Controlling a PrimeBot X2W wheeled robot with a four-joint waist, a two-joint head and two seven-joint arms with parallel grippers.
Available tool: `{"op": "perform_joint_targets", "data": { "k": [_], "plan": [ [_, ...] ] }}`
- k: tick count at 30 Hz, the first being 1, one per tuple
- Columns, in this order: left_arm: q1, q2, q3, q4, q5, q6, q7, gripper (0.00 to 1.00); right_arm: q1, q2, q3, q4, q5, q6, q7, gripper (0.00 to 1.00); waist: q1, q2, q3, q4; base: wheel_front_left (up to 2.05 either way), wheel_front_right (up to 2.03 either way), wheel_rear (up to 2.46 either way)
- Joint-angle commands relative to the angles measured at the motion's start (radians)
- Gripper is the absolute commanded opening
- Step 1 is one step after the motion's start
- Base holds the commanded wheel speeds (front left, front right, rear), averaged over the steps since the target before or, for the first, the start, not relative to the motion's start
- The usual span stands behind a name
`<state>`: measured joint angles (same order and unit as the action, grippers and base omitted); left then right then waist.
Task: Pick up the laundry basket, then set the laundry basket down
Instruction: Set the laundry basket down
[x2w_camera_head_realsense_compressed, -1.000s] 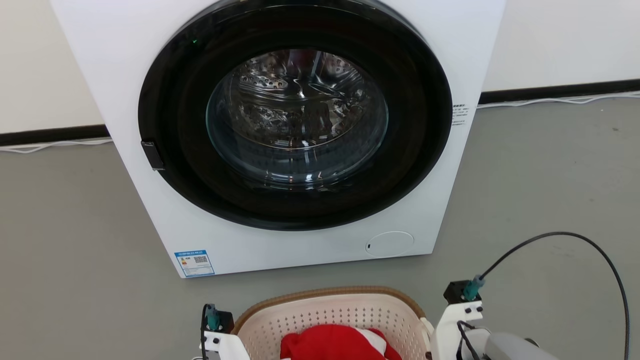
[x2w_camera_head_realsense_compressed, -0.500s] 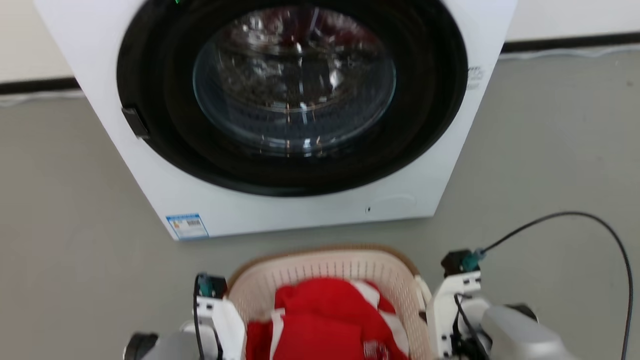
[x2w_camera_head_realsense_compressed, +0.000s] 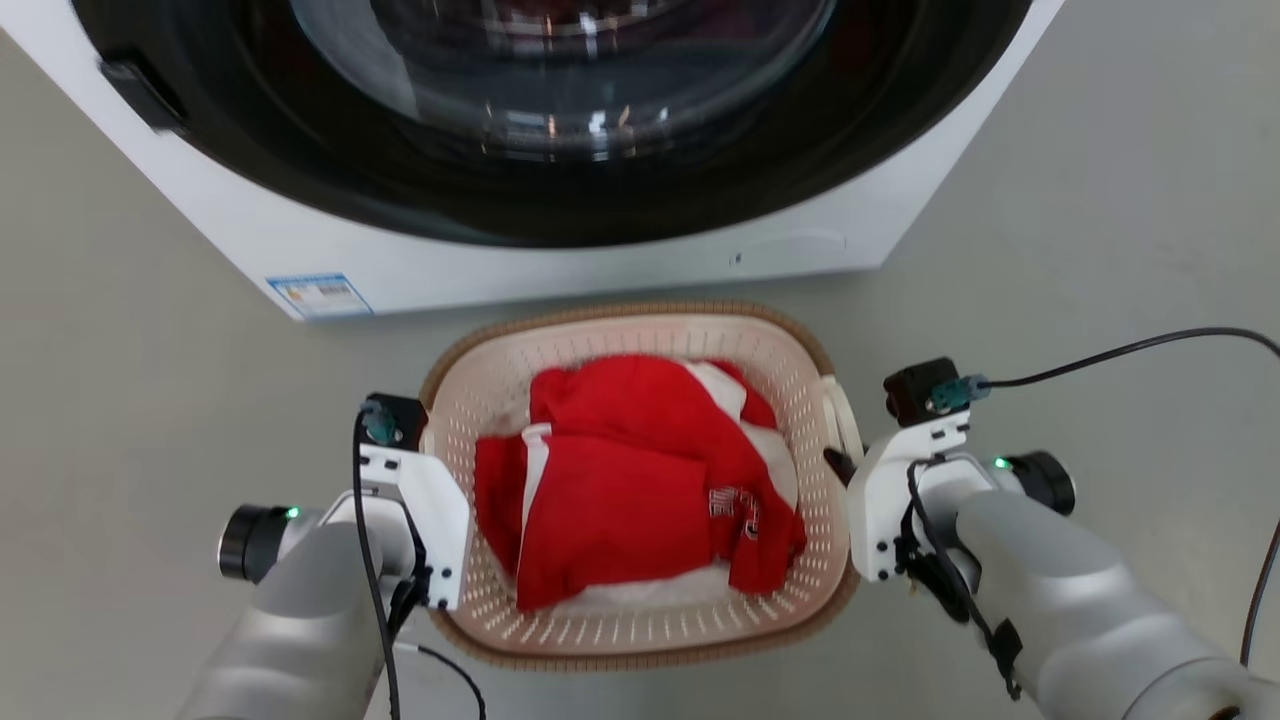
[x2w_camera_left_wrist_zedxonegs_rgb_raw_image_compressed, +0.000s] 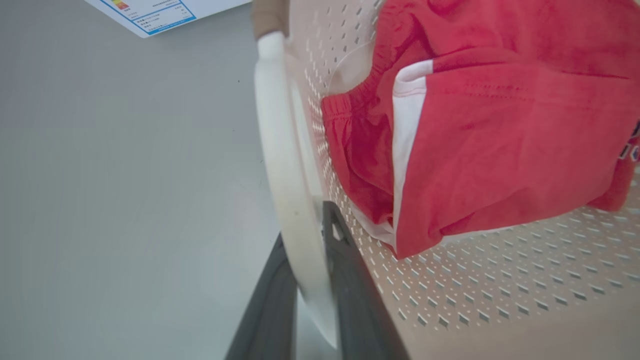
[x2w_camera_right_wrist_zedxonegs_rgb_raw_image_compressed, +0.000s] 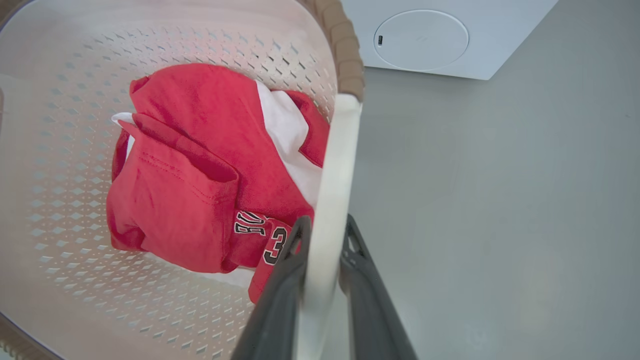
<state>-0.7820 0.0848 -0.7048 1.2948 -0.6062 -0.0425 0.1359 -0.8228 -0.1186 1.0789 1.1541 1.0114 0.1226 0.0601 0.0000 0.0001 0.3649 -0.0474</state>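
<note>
The cream perforated laundry basket (x2w_camera_head_realsense_compressed: 620, 318), with its brown woven rim, sits between my two arms in the head view, just in front of the washer. Red and white clothes (x2w_camera_head_realsense_compressed: 620, 470) lie in it. My left gripper (x2w_camera_head_realsense_compressed: 440, 505) is shut on the basket's left white handle (x2w_camera_left_wrist_zedxonegs_rgb_raw_image_compressed: 287, 175), which runs between the dark fingers (x2w_camera_left_wrist_zedxonegs_rgb_raw_image_compressed: 350, 270). My right gripper (x2w_camera_head_realsense_compressed: 845, 470) is shut on the right white handle (x2w_camera_right_wrist_zedxonegs_rgb_raw_image_compressed: 332, 175), one dark finger (x2w_camera_right_wrist_zedxonegs_rgb_raw_image_compressed: 285, 290) on each side of it. I cannot tell whether the basket touches the floor.
The white washing machine (x2w_camera_head_realsense_compressed: 560, 265), its round dark door shut, stands right behind the basket. A black cable (x2w_camera_head_realsense_compressed: 1130, 350) loops from my right wrist. Grey floor (x2w_camera_head_realsense_compressed: 1100, 200) spreads to both sides.
The head camera has tilted down and come nearer, so the whole basket and both wrists are now in the picture. Both grippers remain at the basket's sides.
</note>
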Motion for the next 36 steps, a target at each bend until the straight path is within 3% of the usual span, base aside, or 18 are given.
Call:
{"op": "perform_joint_targets", "data": {
  "k": [1, 18, 36],
  "plan": [
    [-0.047, 0.012, 0.013, -0.023, 0.015, 0.006, -0.023, 0.0, -0.011, 0.02, 0.021, -0.022, -0.022, 0.008, -0.029, 0.0, 0.0, -0.0001, 0.067, -0.004, 0.0, 0.0, 0.0],
    [-0.168, 0.016, -0.003, -0.017, 0.029, 0.024, -0.157, 0.0, -0.122, -0.001, 0.085, 0.004, -0.017, 0.008, -0.159, 0.0, 0.0, -0.0001, 0.274, 0.018, 0.0, 0.0, 0.0],
    [-0.25, 0.019, -0.019, -0.008, 0.025, 0.018, -0.151, 0.0, -0.217, -0.022, 0.131, 0.021, 0.013, 0.008, -0.174, 0.0, 0.0, -0.0001, 0.397, 0.019, 0.0, 0.0, 0.0]
  ]
}}
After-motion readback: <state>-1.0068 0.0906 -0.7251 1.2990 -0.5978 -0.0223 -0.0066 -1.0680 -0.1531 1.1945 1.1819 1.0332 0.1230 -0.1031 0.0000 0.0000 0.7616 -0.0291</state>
